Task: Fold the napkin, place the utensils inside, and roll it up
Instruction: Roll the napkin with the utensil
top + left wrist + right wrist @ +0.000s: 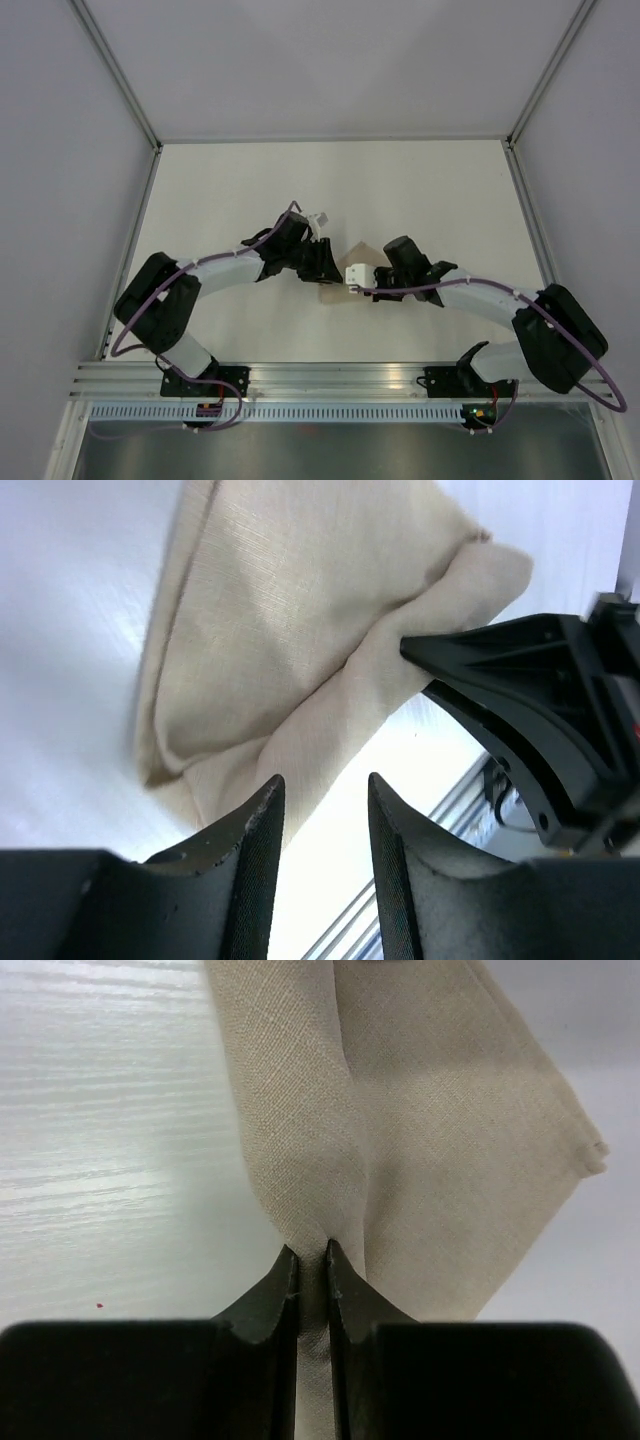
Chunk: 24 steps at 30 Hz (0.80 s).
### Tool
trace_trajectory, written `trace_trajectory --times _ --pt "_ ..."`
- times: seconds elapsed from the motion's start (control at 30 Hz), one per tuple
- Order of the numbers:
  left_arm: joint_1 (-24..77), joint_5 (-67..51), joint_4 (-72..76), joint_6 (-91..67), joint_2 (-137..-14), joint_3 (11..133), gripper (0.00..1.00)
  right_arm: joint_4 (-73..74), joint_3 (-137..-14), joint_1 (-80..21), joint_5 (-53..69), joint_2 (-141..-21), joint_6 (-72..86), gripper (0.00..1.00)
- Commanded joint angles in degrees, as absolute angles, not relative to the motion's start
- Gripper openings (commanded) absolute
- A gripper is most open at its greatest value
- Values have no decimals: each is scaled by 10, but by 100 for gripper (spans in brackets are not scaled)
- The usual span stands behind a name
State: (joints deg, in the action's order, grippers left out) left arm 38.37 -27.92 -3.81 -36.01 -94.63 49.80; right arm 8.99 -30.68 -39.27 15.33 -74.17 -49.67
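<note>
The tan napkin (290,620) lies bunched and folded on the white table; in the top view only a small patch (328,293) shows between the two arms. My right gripper (312,1257) is shut on a pinched fold of the napkin (420,1110), and its black finger (500,655) shows in the left wrist view gripping the cloth's folded edge. My left gripper (325,795) is open, its left finger just beside the napkin's lower edge, with bare table between its fingers. In the top view the left gripper (328,272) and right gripper (364,286) meet mid-table. The utensils are out of view.
The white table (330,190) is walled by grey panels at the back and both sides. An aluminium rail (330,378) runs along the near edge, and it also shows in the left wrist view (400,920). Purple cables loop along both arms.
</note>
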Motion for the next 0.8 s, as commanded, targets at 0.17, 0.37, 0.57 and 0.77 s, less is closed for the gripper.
trace_trajectory --times 0.17,0.37,0.57,0.77 --pt "386 -55 24 -410 -750 393 45 402 -531 -276 400 -974 -604 10" --pt "460 65 137 -289 -642 292 45 612 -725 -229 440 -1171 -684 10" --pt "547 99 147 -121 -695 338 49 695 -814 -206 452 -1268 -705 10" --pt "556 6 55 16 -832 479 56 705 -835 -200 445 -1292 -698 10"
